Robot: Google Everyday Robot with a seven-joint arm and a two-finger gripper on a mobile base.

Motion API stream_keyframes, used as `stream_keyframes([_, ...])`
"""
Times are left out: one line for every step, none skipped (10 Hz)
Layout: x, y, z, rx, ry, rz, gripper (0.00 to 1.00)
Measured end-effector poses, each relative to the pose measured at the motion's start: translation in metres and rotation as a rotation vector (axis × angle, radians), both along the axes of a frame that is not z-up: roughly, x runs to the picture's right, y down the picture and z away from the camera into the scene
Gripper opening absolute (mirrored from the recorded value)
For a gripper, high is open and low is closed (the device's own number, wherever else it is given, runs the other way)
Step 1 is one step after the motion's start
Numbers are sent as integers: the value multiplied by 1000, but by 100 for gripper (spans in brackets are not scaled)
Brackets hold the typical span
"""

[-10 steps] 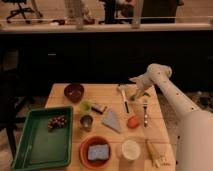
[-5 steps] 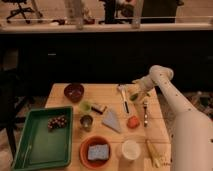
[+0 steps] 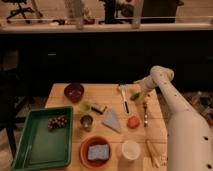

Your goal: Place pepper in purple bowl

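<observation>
In the camera view, the gripper (image 3: 136,95) hangs low over the far right part of the tabletop (image 3: 106,93). The white arm (image 3: 172,105) is cut off at the near right edge. The small green pepper (image 3: 133,96) shows right at the gripper's tip, partly hidden. The gripper is not closed on it. The purple bowl (image 3: 74,92) stands well apart, at the far left, with a dark inside.

Matt planked wood noted for table (image 3: 107,92); smooth green plastic for tray (image 3: 30,150). Over table's far-right pt, gripper (image 3: 136,95) is borne on smooth white-shelled arm (image 3: 180,120).
</observation>
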State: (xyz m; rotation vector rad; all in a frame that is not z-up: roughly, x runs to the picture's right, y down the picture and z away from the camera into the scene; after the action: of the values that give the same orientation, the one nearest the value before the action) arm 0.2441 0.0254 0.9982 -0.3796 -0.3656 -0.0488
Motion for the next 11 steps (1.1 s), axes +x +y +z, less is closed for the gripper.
stream_keyframes([0,1,2,-5,0,-4,77])
stream_keyframes([-2,2,4,-11,-3,-12,67])
stream_keyframes([-3,3,6,-12,-6,-17,58])
stream_keyframes([-1,5,7,-14,-11,-28,47])
stream_keyframes([0,6,6,-12,-14,-29,37])
stream_keyframes([-1,5,5,-10,-19,-31,27])
stream_keyframes([-2,4,4,-7,-23,-33,19])
stream_keyframes([-7,2,3,-2,-33,-37,5])
stream_keyframes([-8,1,2,1,-39,-37,1])
stream_keyframes([-8,1,1,3,-42,-39,0])
stream_keyframes([-9,0,0,7,-48,-38,0])
